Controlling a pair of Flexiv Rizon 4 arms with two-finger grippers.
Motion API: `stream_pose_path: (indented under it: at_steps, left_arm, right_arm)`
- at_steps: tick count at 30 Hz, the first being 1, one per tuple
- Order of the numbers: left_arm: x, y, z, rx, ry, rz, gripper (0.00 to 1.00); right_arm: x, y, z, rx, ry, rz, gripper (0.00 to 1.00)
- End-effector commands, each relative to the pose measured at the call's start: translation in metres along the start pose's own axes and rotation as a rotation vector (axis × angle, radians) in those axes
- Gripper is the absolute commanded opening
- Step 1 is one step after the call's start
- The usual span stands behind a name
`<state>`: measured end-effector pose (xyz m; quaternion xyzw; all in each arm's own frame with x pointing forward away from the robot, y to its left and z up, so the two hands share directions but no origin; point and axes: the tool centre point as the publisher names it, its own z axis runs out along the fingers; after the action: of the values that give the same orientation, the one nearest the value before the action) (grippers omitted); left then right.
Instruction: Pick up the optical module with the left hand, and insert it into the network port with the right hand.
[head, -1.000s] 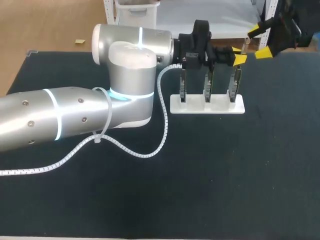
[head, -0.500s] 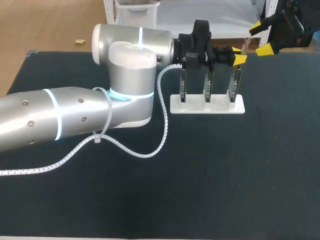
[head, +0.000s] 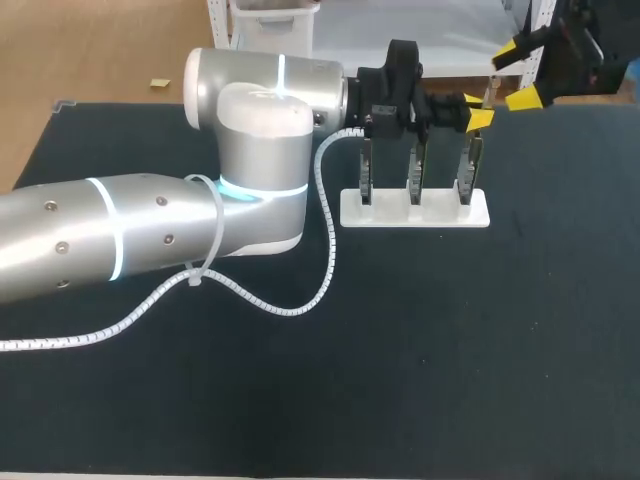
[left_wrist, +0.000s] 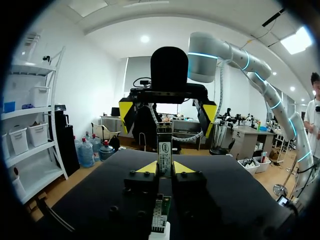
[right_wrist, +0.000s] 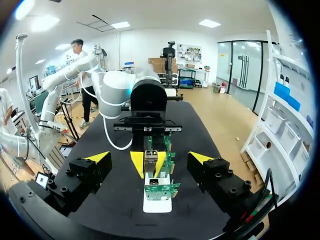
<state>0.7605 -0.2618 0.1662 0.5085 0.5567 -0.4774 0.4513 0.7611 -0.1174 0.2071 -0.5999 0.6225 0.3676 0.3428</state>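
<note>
My left gripper (left_wrist: 164, 168) is shut on the optical module (left_wrist: 164, 151), a slim metal stick standing upright between its yellow tips. In the head view the left gripper (head: 472, 112) hovers just above the right-hand board of the white stand (head: 415, 211). That stand carries three upright circuit boards (head: 412, 172) with network ports. My right gripper (head: 522, 72) hangs open at the far right, beyond the stand, facing the left one. From the right wrist, my right gripper (right_wrist: 150, 159) spreads wide, with the module (right_wrist: 151, 161) and the nearest board (right_wrist: 159, 190) ahead of it.
The left arm's thick silver body (head: 150, 235) lies across the table's left half, trailing a white coiled cable (head: 325, 262). The dark table mat (head: 450, 350) stretches in front of and to the right of the stand.
The right gripper has drifted slightly toward the table's far edge and stays open. The left arm and the module have not moved.
</note>
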Motion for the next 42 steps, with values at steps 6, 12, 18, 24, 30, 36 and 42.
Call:
stream_pose_path:
  at_steps: [6, 12, 18, 24, 30, 36, 42]
  left_arm:
    - [0.0, 0.0, 0.0, -0.002, 0.0, 0.001, 0.0]
    - [0.0, 0.0, 0.0, -0.002, 0.0, 0.001, 0.0]
    - [0.0, 0.0, 0.0, -0.002, 0.0, 0.001, 0.0]
    - [0.0, 0.0, 0.0, -0.002, 0.0, 0.001, 0.0]
    - [0.0, 0.0, 0.0, -0.002, 0.0, 0.001, 0.0]
    - [0.0, 0.0, 0.0, -0.002, 0.0, 0.001, 0.0]
    - [0.0, 0.0, 0.0, -0.002, 0.0, 0.001, 0.0]
  right_arm:
    - [-0.002, 0.003, 0.007, -0.011, 0.009, 0.003, 1.0]
    - [-0.004, 0.004, 0.008, -0.016, 0.01, 0.0, 1.0]
    - [-0.006, 0.003, 0.009, -0.014, 0.009, -0.005, 1.0]
    - [-0.005, 0.005, 0.011, -0.019, 0.014, -0.004, 0.0]
    - [-0.006, 0.006, 0.012, -0.023, 0.021, -0.005, 0.0]
    - [-0.006, 0.006, 0.014, -0.026, 0.022, -0.003, 0.0]
    - [-0.006, 0.006, 0.014, -0.026, 0.027, -0.004, 0.0]
